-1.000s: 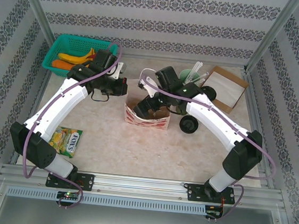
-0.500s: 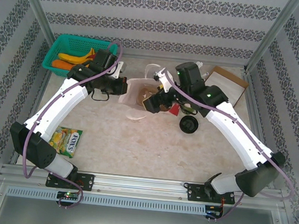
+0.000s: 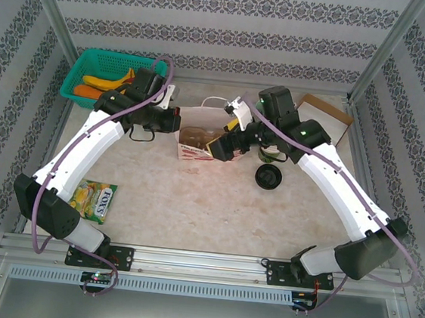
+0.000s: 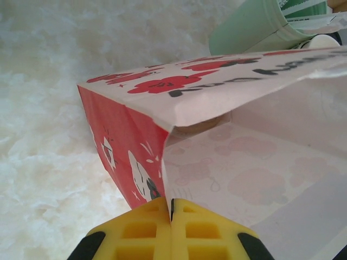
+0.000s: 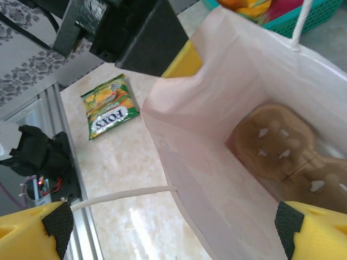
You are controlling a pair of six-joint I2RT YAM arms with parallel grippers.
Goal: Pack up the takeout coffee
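Observation:
The takeout coffee (image 3: 268, 176), a dark cup with a round black lid, stands on the table to the right of the paper bag (image 3: 197, 136). The bag (image 4: 135, 135) is red and white and stands open. My left gripper (image 3: 174, 121) is shut on its left edge, with the yellow fingers (image 4: 152, 227) pinching the paper. My right gripper (image 3: 221, 139) hovers open over the bag's front rim with nothing between its fingers. One of its pads (image 5: 54, 222) is outside the bag (image 5: 217, 70). A brown cardboard carrier (image 5: 282, 146) lies in the bottom of the bag.
A green basket (image 3: 103, 75) of fruit and vegetables stands at the back left. A FOXS packet (image 3: 94, 198) lies at the front left. A cardboard box (image 3: 327, 118) is at the back right. A mint cup (image 4: 249, 27) stands to the right of the bag. The bag's white cord handle (image 5: 124, 195) hangs loose.
The right gripper has come up out of the bag and now hovers at its front rim. The bag tipped, then shifted toward the back. The left gripper has stayed shut on it.

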